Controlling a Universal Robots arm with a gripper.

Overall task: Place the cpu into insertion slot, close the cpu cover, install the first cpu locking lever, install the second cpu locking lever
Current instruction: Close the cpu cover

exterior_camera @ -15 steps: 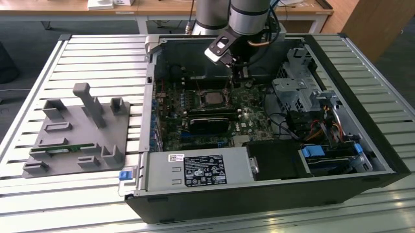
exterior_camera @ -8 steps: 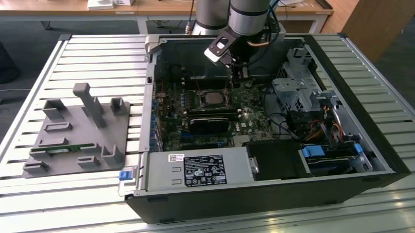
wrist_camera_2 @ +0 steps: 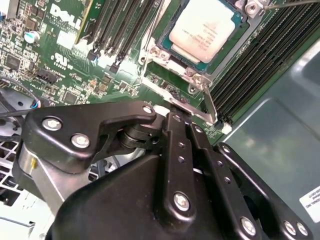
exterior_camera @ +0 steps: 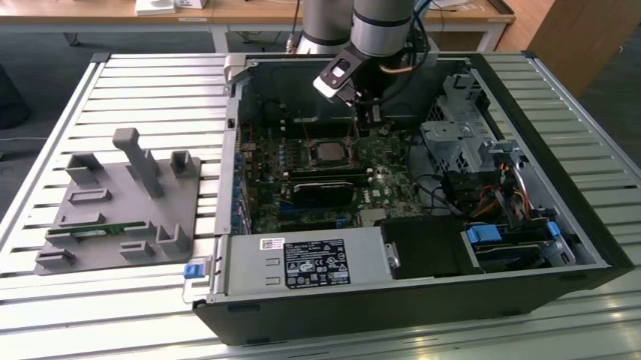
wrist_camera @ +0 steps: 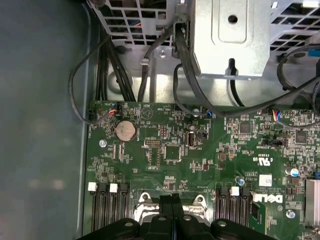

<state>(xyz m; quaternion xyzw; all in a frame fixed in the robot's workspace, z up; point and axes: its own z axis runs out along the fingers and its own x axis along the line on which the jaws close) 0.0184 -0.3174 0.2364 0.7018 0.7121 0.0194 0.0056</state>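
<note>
Silver and flat, the chip [wrist_camera_2: 202, 25] lay in its slot [wrist_camera_2: 165, 52] beside the raised metal cover [wrist_camera_2: 192, 75], and the gripper [wrist_camera_2: 180, 120], fingers squeezed together, sat by the thin lever [wrist_camera_2: 209, 102]; a slow, steady push looked best.

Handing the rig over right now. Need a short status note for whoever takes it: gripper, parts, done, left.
Gripper: shut, holding nothing, tips right at the edge of the cpu cover.
cpu: lies flat in the insertion slot, metal top up.
Cover: still stands open, raised beside the chip.
Done: cpu placed.
Left: cover to close; one locking lever stands out beside the gripper and looks unlatched. The second lever's state cannot be told.
</note>
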